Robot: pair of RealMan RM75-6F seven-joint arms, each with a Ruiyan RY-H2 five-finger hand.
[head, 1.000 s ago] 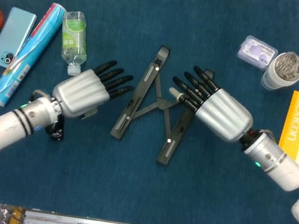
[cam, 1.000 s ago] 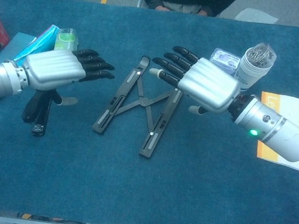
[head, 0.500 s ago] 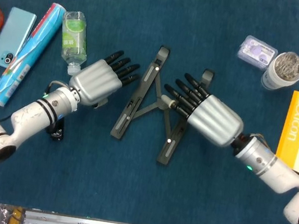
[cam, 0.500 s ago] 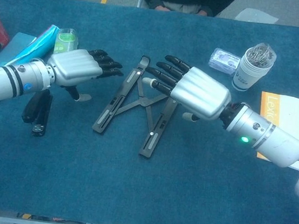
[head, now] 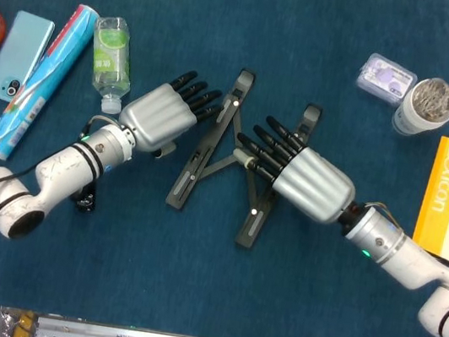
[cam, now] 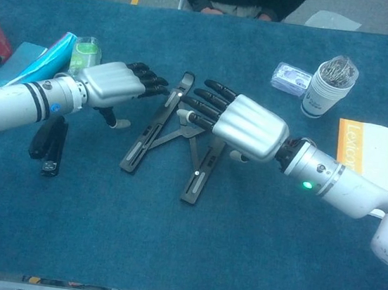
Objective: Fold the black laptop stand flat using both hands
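The black metal laptop stand (head: 237,169) lies open in an H shape on the blue cloth surface (head: 203,302), its 2 rails apart and roughly parallel, with a crossbar between them.

My worry is a lopsided push. If my left hand (head: 163,114) shoves its rail before the other side is braced, I think the whole stand will skate across the cloth instead of closing. The crossbar could also jam or nip a finger as the rails come together.

My left hand reaches in palm down, fingers (cam: 147,80) straight and slightly apart, tips at the outer edge of the left rail, holding nothing. My right hand (head: 304,177) hovers flat above the right rail and crossbar, fingers (cam: 206,100) extended and apart, gripping nothing. I cannot tell whether they touch the metal.
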